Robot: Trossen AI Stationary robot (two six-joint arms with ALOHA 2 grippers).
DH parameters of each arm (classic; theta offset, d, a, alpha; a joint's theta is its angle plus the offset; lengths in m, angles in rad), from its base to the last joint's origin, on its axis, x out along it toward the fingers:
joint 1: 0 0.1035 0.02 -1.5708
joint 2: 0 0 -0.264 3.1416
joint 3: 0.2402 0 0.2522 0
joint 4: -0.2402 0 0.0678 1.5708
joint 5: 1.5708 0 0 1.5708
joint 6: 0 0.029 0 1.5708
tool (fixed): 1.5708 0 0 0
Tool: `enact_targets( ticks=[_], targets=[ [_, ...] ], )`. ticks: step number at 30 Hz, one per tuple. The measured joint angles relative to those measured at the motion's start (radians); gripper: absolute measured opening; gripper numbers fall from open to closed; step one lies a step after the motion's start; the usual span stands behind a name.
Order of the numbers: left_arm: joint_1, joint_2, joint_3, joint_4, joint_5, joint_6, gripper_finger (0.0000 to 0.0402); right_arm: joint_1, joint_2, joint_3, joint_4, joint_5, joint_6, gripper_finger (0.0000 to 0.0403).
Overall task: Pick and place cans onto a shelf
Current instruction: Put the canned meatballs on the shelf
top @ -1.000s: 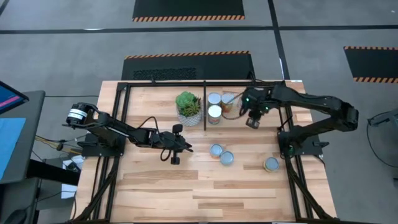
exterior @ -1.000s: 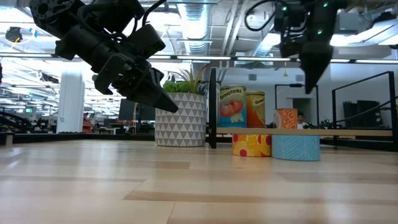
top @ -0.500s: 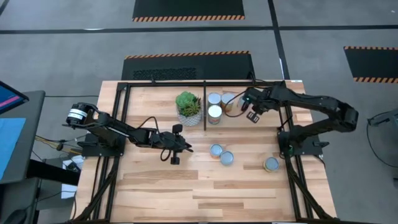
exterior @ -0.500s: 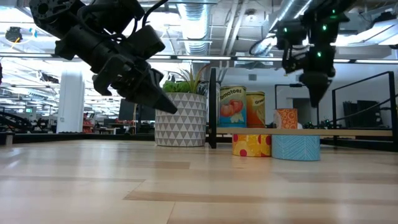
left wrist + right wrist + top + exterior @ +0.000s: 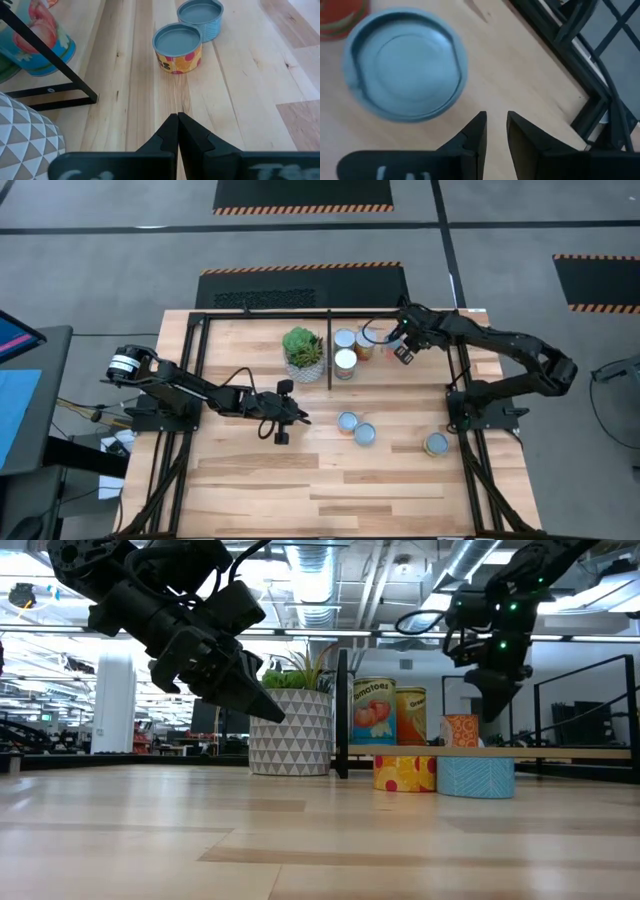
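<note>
Four cans (image 5: 345,338) (image 5: 345,360) (image 5: 368,343) stand on their bases on the shelf's wooden board, right of its black centre bar (image 5: 329,355). Three more cans (image 5: 347,420) (image 5: 365,434) (image 5: 436,444) stand on the table. My right gripper (image 5: 401,352) hangs above the board just right of the shelf cans, its fingers a little apart and empty. Its wrist view shows a pale-blue can top (image 5: 405,62) beyond the fingers (image 5: 495,125). My left gripper (image 5: 303,420) waits shut and empty left of the two middle cans (image 5: 177,40).
A green succulent in a white patterned pot (image 5: 303,348) stands left of the centre bar. The shelf's black frame (image 5: 400,311) runs along the far edge and down both sides (image 5: 560,55). Bare wood lies toward the near edge.
My right gripper has gone toward the table's far edge, away from the near side of the shelf cans, and has turned about as it went. The cans have stayed where they were.
</note>
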State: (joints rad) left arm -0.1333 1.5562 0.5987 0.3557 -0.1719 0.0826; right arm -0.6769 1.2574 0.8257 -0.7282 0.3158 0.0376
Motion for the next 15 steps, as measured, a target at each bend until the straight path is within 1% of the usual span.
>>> enact_targets(
  ticks=[5,15],
  targets=[
    [0.0,0.0,0.0,0.001,0.0,0.0,0.0,-0.007,0.008,0.0,0.035,-0.002,-0.01,0.0097],
    [0.0,0.0,0.0,0.002,0.0,0.0,0.0,0.032,0.008,0.0,0.06,-0.035,-0.012,0.0097]
  ],
)
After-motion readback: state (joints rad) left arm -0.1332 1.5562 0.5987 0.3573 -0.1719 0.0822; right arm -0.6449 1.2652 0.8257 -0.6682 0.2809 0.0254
